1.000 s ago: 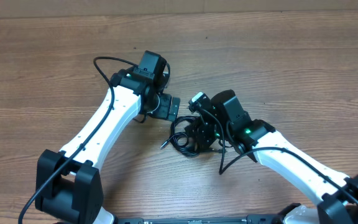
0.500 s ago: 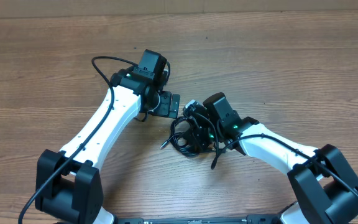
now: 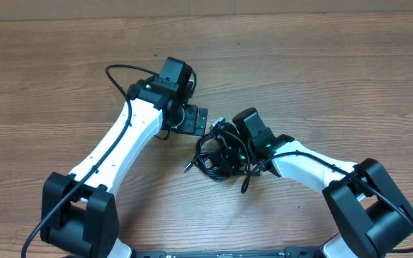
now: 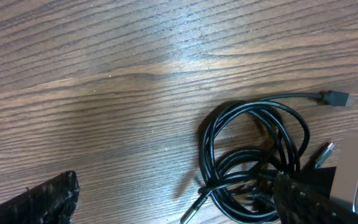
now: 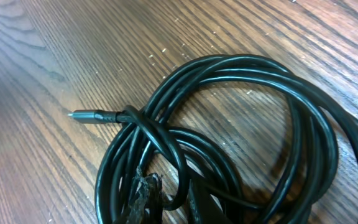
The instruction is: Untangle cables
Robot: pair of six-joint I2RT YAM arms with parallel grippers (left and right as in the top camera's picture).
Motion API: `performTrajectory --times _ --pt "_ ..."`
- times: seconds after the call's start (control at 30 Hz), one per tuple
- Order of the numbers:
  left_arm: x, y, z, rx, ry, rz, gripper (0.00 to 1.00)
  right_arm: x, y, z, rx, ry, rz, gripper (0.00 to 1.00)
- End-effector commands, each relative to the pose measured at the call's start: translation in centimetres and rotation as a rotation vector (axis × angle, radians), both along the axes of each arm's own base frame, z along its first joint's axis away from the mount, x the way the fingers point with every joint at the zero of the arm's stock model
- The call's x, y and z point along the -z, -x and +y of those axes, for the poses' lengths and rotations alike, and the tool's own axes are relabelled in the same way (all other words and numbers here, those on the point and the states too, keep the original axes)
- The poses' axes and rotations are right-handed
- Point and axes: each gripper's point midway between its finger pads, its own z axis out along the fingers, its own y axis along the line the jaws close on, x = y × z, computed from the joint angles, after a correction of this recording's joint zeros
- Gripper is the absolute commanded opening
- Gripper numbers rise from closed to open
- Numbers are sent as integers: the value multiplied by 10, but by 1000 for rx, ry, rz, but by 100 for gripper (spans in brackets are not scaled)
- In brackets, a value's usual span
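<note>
- Overhead: We see both arms meeting near the middle of the wooden table (image 3: 335, 64). The cables (image 3: 208, 161) lie between them as one dark tangle, with one plug end (image 3: 187, 168) poking out on the left. The left gripper (image 3: 199, 122) hovers just beside the heap. The right gripper (image 3: 224, 145) is down on it, its jaws hidden under its own body. Bare wood lies open on every side, widest toward the far edge.
- Left wrist: Only here do we see the left fingers (image 4: 45, 199) spread wide with nothing gripped. The coil sits ahead of them, and a flat plug (image 4: 335, 98) trails clear to the right.
- Right wrist: Close up, several strands overlap in a loop, with a slim plug (image 5: 92, 116) jutting out to the left. A dark fingertip (image 5: 143, 190) touches the strands at the lower edge. We cannot tell whether the jaws have closed on them.
</note>
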Motion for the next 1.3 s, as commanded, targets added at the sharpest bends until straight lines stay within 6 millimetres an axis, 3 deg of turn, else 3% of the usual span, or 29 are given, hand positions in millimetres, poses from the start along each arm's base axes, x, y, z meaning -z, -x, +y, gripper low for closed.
performTrajectory --times 0.0,1.27 --pt "-3 -4 -2 -15 2 -12 100 -5 -1 9 -19 -35 6 18" --pt "-3 -4 -2 -11 1 -12 100 15 0 19 -26 -28 19 4"
